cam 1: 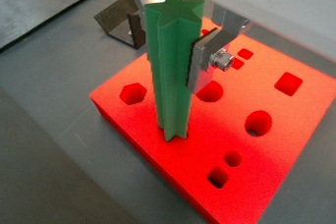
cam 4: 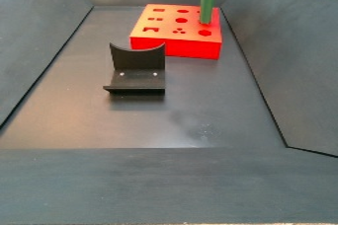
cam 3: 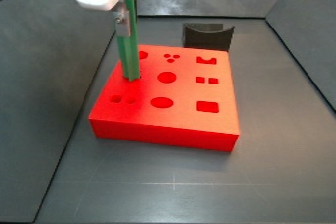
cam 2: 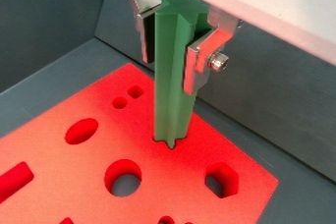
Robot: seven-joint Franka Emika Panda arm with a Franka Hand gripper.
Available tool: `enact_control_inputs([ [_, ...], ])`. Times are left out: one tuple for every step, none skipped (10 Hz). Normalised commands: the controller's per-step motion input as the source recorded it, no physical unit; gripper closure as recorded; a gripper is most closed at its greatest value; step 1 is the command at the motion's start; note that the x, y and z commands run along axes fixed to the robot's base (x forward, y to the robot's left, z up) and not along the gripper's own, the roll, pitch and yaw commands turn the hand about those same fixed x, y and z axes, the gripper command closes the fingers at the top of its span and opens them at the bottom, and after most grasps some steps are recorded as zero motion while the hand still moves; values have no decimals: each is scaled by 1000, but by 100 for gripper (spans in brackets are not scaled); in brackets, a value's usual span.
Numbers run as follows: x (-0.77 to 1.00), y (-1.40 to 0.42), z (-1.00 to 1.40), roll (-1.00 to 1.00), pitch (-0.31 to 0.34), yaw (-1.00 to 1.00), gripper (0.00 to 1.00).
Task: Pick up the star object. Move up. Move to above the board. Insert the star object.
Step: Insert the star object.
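Wrist views: gripper (cam 1: 184, 31) clenched on the upright star object (cam 1: 171, 71), whose lower end meets the board (cam 1: 282, 140). Side view: fixture (cam 4: 136, 69) at 7 o'clock from the board.

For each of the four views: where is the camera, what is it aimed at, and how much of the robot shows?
Wrist view: on the arm, looking down the star object to the board; gripper shows, jaws clamping the peg.
Wrist view: on the arm from another angle, same peg, a silver finger visible.
Side view: high, past the board's near edge, fixture behind; gripper body and a finger.
Side view: far end, fixture nearest, board beyond; only a gripper finger at the top edge.
All share peg and board.
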Motion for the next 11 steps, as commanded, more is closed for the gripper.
enact_control_inputs([
  [0,11,-343,0,7,131,100],
  [280,226,-540,0,39,171,100],
  [449,309,-594,0,103,269,100],
  [606,346,-600,0,126,220,100],
  [531,303,-583,0,60,157,100],
  [74,0,-643,27,-30,94,100],
  [-137,-494,-589,129,-116,217,100],
  [-106,-649,-471,169,-111,311,100],
  [-171,-623,-449,173,-127,280,100],
  [-291,-331,-369,90,-110,91,100],
  [-209,-137,-254,3,-37,0,100],
])
